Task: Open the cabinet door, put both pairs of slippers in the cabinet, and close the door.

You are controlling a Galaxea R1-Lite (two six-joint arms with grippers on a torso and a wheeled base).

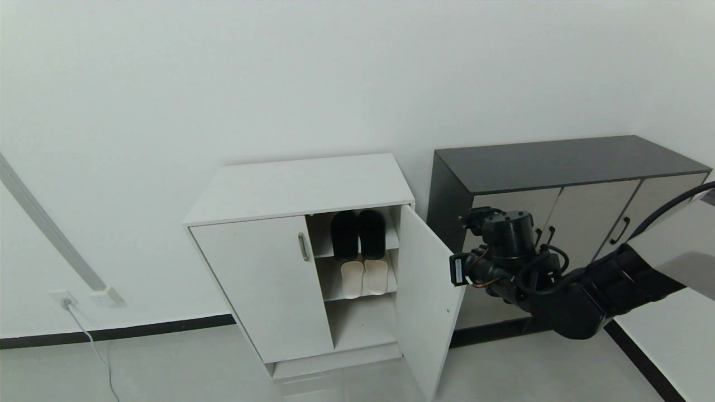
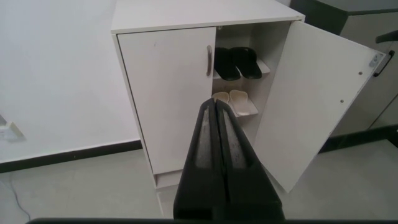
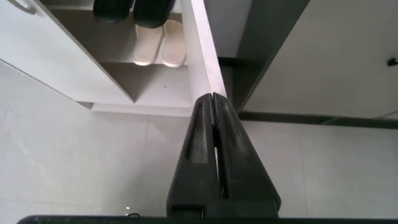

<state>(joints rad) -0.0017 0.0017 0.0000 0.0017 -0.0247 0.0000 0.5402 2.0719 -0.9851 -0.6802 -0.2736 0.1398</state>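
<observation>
The white cabinet (image 1: 296, 187) is standing against the wall with its right door (image 1: 427, 285) angled out toward 5 o'clock in the head view and its left door (image 1: 262, 279) sitting flush. Both pairs are lying inside. The black slippers (image 1: 358, 233) are resting side by side on the top shelf, and the white slippers (image 1: 364, 277) are sitting directly below them, at 6 o'clock, on the middle shelf. Loading is therefore judged complete, with only the door awaiting closure. The right gripper (image 3: 214, 98) is showing its fingers pressed together with nothing between them, its tip lying just at the free edge of the open door; whether it is touching cannot be confirmed. This position, at 3 o'clock of the door on its outer side, is judged to be suiting a push rather than a grasp, the closed-up claw offering a stiff blunt point. The left gripper (image 2: 216, 102) is likewise showing its fingers together and empty, hanging well back from the cabinet front, presumably to be out of the door's swing. The dark cabinet (image 1: 558, 162) at 3 o'clock is leaving the right arm little room behind the door.
</observation>
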